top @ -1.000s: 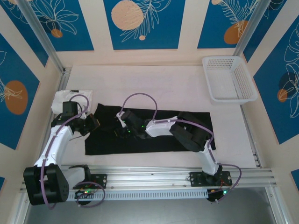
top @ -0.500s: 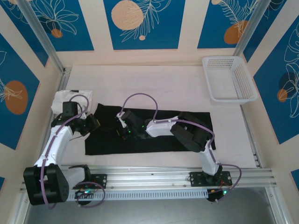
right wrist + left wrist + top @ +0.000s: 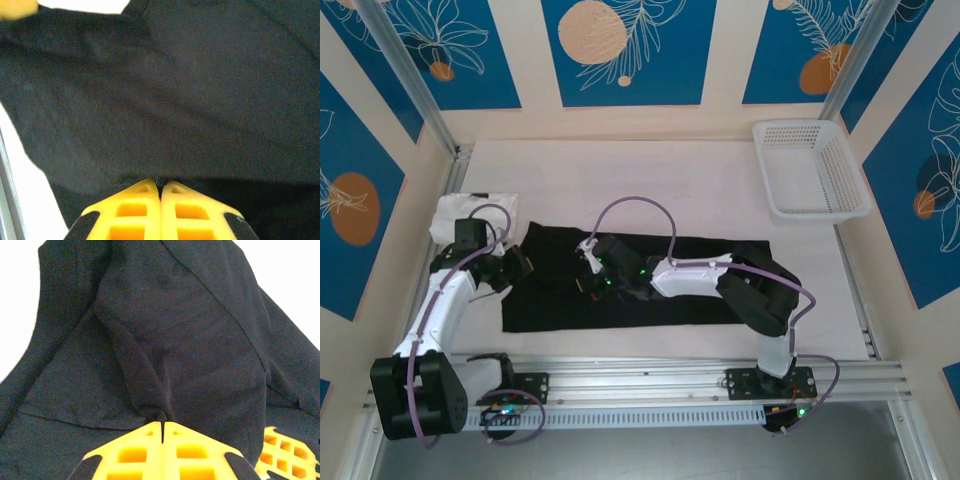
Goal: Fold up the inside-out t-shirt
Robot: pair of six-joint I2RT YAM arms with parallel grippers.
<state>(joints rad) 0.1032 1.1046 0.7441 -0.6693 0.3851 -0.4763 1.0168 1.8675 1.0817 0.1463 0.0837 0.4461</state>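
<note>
L gripper (image 3: 163, 425) & R gripper (image 3: 160, 184) both pinched tight on black t-shirt (image 3: 190, 340) fabric

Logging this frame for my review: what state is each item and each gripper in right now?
t-shirt: laid out flat as a long strip, pinched in two places.
left gripper: shut on a raised pucker of the t-shirt.
right gripper: shut on a fold of the t-shirt.
white garment: folded, lying at the left side.
basket: upright, at the far right corner.

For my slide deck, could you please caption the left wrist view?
The left gripper, shut on a raised fold of the black t-shirt, with cloth ridging away from it.
</note>
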